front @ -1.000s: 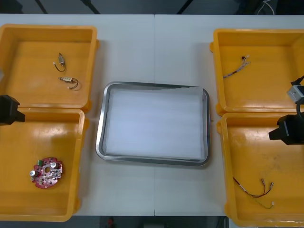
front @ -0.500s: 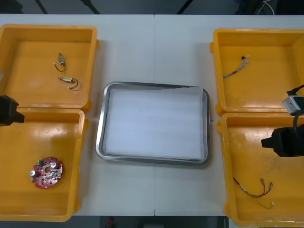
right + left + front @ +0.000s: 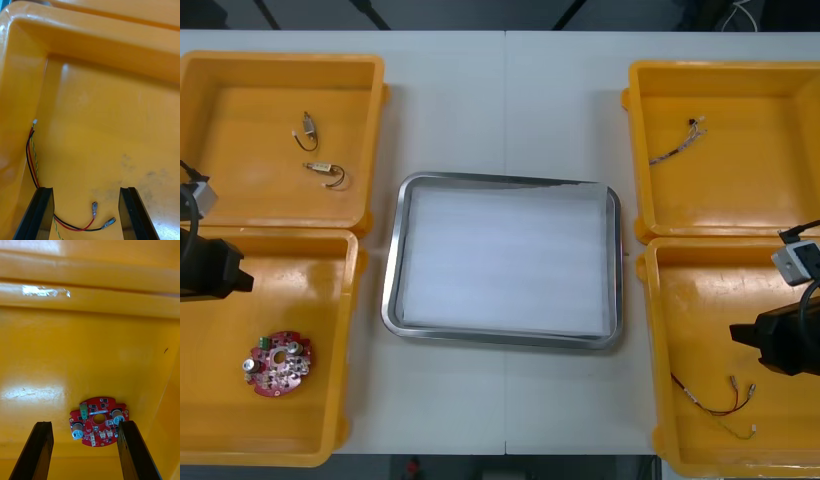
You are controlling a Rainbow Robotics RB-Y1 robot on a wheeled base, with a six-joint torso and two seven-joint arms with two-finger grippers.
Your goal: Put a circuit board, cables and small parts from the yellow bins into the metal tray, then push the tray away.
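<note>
Both arms have moved in over the near yellow bins. The left hand [image 3: 84,423] is open, and the round red circuit board [image 3: 99,421] shows between its fingers, lying flat in the near left bin [image 3: 348,340]. The right hand [image 3: 86,191] is open too, just over the red and yellow cable [image 3: 94,207] in the near right bin [image 3: 652,350]. The metal tray [image 3: 505,181] sits mid-desk [image 3: 450,110], white inside.

Front cam: overhead, steeply down on table [image 3: 505,110]. Wrist cams: close-up, looking inside near bins [image 3: 280,290]. Left shares circuit board [image 3: 277,363] w/ front; right shares red cable [image 3: 710,398].
</note>
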